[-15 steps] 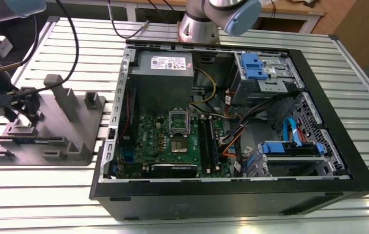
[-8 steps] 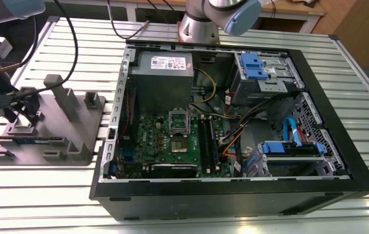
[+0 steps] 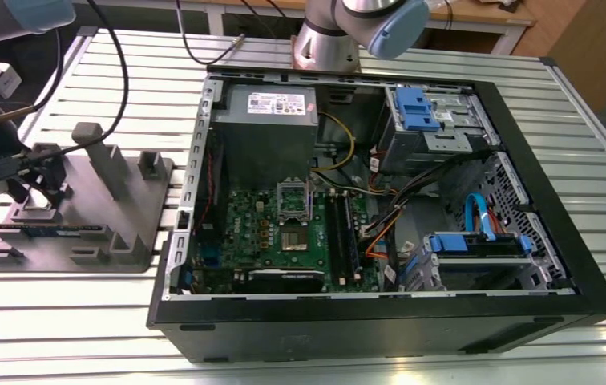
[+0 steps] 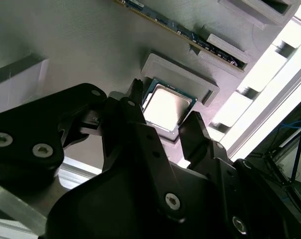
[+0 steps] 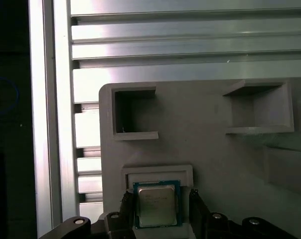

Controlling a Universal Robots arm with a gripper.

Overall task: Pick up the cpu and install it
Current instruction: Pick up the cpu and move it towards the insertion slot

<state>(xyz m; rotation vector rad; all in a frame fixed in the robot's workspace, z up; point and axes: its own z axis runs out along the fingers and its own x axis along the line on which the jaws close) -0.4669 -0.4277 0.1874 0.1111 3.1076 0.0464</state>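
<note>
1. The cpu (image 4: 168, 107) lies flat in a shallow raised nest on the grey fixture (image 3: 121, 200), its silvery metal top facing up toward both wrist cameras and a greenish rim showing around it.
2. The chip is square, so no long axis can be told. In the first wrist view its edges run parallel to the walls of the nest and to the fixture's outer edge; it is not tilted or lifted.
3. The gripper (image 5: 159, 201) hangs directly over the nest, released. Its black fingers (image 5: 196, 206) stand on two opposite sides of the cpu. A strip of pale nest shows between one finger and the chip's edge, while the other finger sits just beside the opposite edge. No grasp is made.
4. A memory stick (image 4: 180, 30) stands on edge in a slot of the same fixture, near the cpu nest but apart from it.
5. In the exterior view the fixture rests on the slatted metal table (image 3: 68, 321), at the exterior view's left of the open computer case (image 3: 559, 265).
6. The motherboard (image 3: 271, 233) lies inside the case with its socket (image 3: 294, 210), well apart from the cpu.
</note>
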